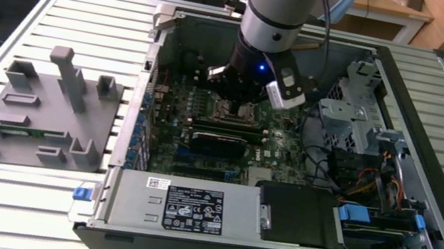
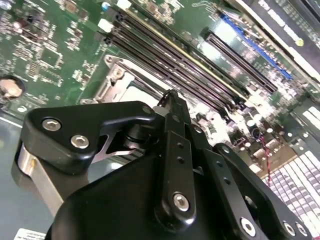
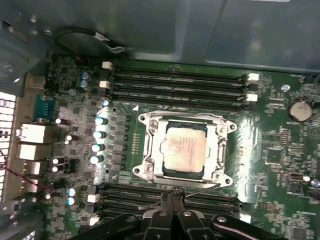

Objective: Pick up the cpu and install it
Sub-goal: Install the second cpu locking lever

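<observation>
Inside the metal socket frame [image 3: 184, 151] sits the flat, square, silver cpu [image 3: 185, 152]; at its 6 o'clock, the black gripper [image 3: 172, 206] has its jaws together.

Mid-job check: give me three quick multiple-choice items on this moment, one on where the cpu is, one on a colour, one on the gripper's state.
1. Where is the cpu?
A. On the grey tray
B. In the motherboard socket
C. Between the fingers

2. What colour is the motherboard?
A. Green
B. Red
C. White

3. How do the gripper's fingers stand?
A. Wide open
B. Shut, empty
C. Shut on the cpu

Key: B, the cpu lies inside the socket frame. A, the motherboard is green. B, the gripper fingertips meet beside the socket.
</observation>
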Robot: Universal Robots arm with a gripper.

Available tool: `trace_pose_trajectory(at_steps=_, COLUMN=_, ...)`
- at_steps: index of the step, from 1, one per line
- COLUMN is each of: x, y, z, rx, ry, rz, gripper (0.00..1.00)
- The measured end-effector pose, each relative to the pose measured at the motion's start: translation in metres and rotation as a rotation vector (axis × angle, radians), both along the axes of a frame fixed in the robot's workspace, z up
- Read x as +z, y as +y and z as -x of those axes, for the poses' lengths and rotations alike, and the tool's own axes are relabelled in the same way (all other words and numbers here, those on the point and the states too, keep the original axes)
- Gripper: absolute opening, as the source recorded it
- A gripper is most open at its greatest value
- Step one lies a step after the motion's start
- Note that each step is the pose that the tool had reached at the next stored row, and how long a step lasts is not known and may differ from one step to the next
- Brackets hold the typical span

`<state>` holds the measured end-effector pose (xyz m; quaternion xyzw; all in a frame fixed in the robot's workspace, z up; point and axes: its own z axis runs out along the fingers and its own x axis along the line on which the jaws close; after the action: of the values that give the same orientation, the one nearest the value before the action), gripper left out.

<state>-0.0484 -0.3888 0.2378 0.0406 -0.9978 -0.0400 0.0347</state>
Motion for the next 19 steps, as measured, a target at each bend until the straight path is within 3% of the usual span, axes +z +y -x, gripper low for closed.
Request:
trace_pose_trajectory(at_steps=2, x=-0.0004, y=-0.0007, z=0.0, rx=0.0, ry=0.0066, rz=0.0001, gripper=0.11)
trace_pose_trajectory(at_steps=11, x=-0.0087, y=-0.0032, z=0.009, rx=0.0, ry=0.0067, rz=-0.0121, gripper=0.11)
trace_pose_trajectory(at_steps=19, x=-0.018, y=-0.0032, z=0.01, rx=0.0, ry=0.0069, rz=-0.0205, gripper=0.11)
